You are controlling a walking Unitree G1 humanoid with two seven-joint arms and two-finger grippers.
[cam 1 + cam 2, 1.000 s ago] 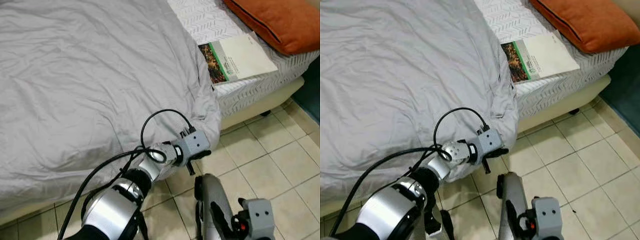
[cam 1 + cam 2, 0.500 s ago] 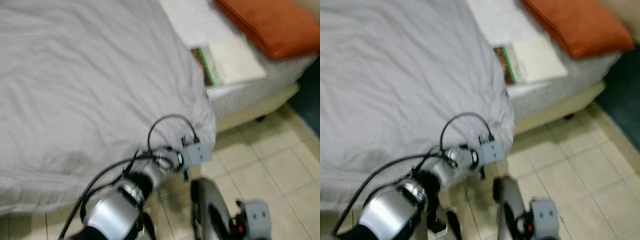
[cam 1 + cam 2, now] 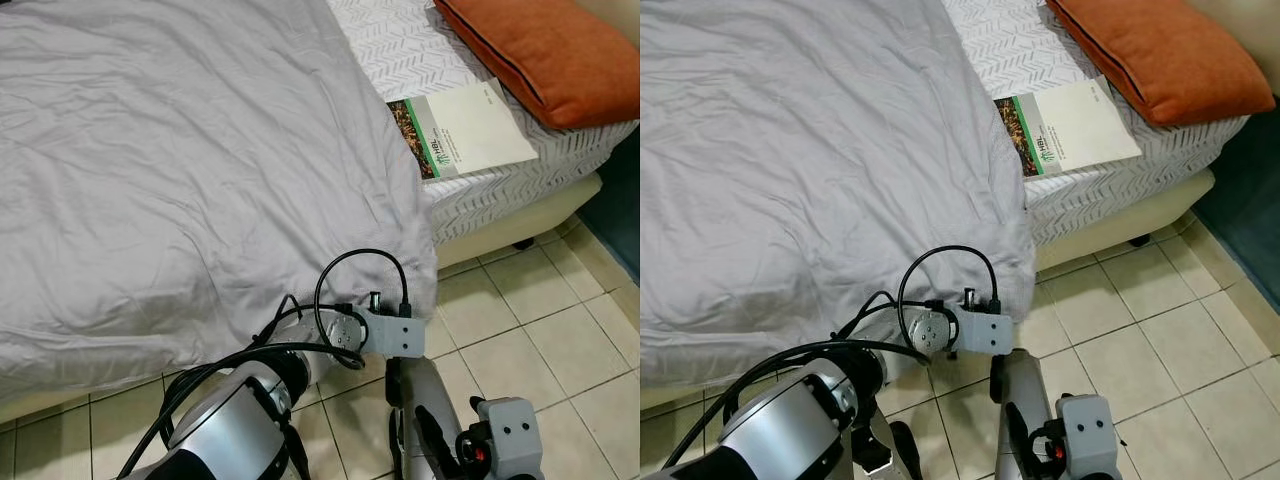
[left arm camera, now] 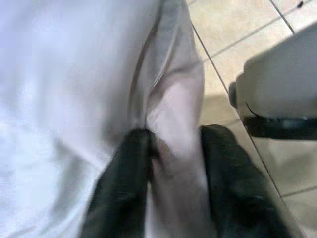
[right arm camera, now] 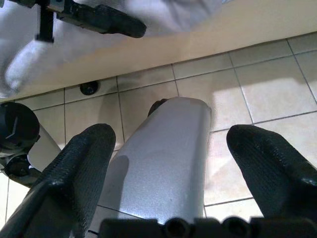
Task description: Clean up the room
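Grey cotton, soft and limp: the duvet (image 3: pixel 180 170) lies spread over the bed (image 3: pixel 520 195) with its corner drooping toward the tiled floor (image 3: pixel 540 330), and the left gripper (image 4: pixel 171 148) has its black fingers pinched on a fold of that hanging corner, a sensible hold since light cloth will likely bunch and slide unless taken by the hem. From the head a book (image 3: pixel 460 127) and an orange pillow (image 3: pixel 545 55) rest further up the bed, while the left wrist view shows the pinch itself, and the right gripper (image 5: pixel 171 148) hangs low, fingers spread wide, holding nothing.
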